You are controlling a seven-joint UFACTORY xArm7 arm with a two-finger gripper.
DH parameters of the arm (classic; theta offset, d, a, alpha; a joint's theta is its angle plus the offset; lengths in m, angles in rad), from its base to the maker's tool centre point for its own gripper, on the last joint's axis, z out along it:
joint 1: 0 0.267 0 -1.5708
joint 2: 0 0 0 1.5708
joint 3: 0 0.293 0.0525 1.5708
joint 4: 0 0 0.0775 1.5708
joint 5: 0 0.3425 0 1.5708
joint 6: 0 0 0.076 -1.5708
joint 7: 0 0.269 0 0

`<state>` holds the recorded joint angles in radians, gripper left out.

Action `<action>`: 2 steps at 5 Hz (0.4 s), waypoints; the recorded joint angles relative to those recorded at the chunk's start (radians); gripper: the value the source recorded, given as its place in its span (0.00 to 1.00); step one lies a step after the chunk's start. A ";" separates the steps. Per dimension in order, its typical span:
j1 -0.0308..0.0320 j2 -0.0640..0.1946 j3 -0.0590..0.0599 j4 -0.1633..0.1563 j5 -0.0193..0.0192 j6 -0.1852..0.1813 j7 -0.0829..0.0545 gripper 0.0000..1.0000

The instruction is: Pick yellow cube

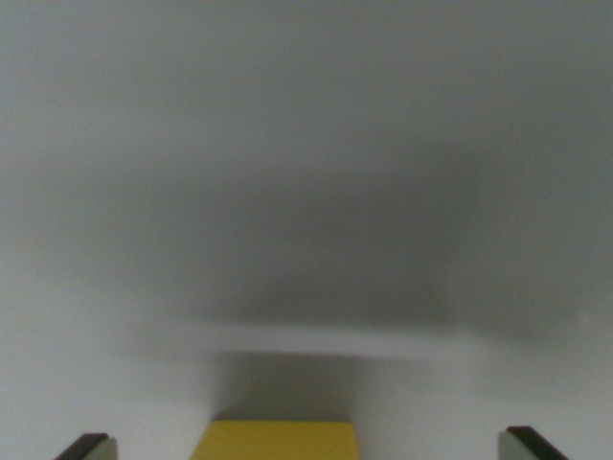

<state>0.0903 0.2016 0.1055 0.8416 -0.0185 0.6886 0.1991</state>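
Straddling yellow cube (274, 441): gripper (308, 447) spread wide, left finger (88, 447) well left of cube, right finger (528, 445) farther right. Cube at bottom edge, left of gripper's midline; table (306, 192) blurred beyond.

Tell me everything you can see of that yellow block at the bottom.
Only the top part of the yellow block shows, cut off by the picture's lower edge. Its visible face is flat, plain, matte yellow with straight edges and square corners; the material is unclear. It sits on a pale grey surface, casting a soft shadow beyond it. It lies between two dark fingertips, neither touching it.
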 joint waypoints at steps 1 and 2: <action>0.0034 0.005 0.003 -0.024 0.0001 -0.029 0.008 0.00; 0.0034 0.005 0.003 -0.024 0.0001 -0.029 0.008 0.00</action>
<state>0.0937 0.2069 0.1090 0.8176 -0.0184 0.6599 0.2066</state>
